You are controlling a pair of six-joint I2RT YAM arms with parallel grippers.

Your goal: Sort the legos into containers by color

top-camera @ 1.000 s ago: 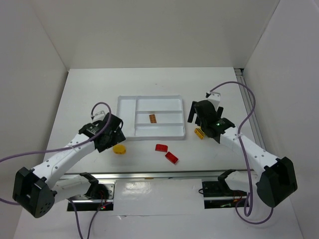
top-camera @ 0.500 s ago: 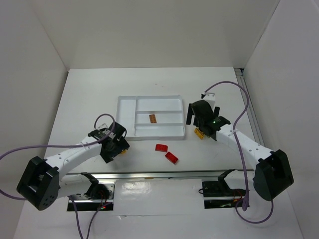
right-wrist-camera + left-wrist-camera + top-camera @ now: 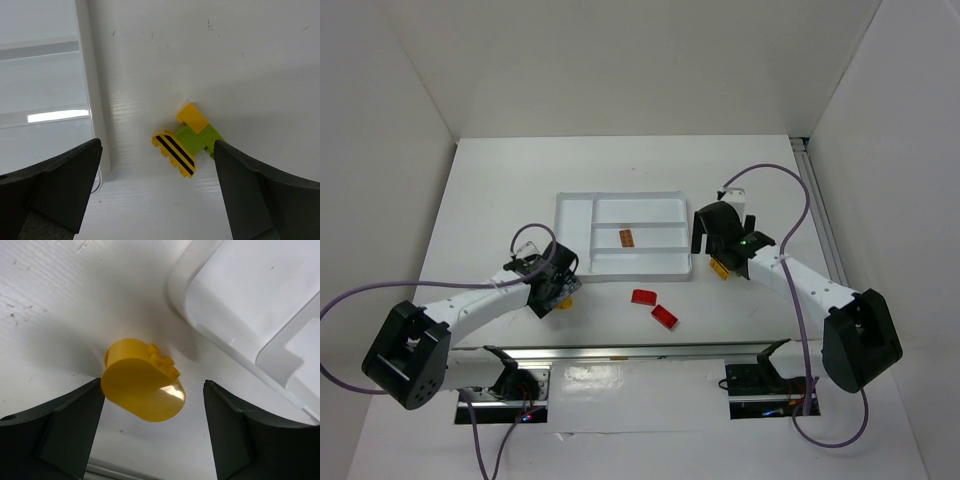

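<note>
The white divided tray (image 3: 575, 212) lies mid-table; an orange brick (image 3: 626, 237) sits in its middle compartment. A round yellow brick (image 3: 142, 387) lies on the table by the tray's near-left corner (image 3: 200, 295), between the open jaws of my left gripper (image 3: 558, 287) (image 3: 152, 440), touching the left finger's tip. My right gripper (image 3: 720, 250) (image 3: 157, 195) is open above a yellow brick with black stripes (image 3: 174, 153), joined to green (image 3: 197, 139) and yellow pieces (image 3: 193, 117), right of the tray; it shows partly in the top view (image 3: 719, 268). Two red bricks (image 3: 643, 297) (image 3: 665, 316) lie in front of the tray.
The tray's right wall (image 3: 92, 100) runs just left of the right gripper. A metal rail (image 3: 640, 350) runs along the table's near edge. White walls enclose the table on three sides.
My left gripper has moved down over the round yellow brick. My right gripper has lowered slightly toward the striped brick cluster.
</note>
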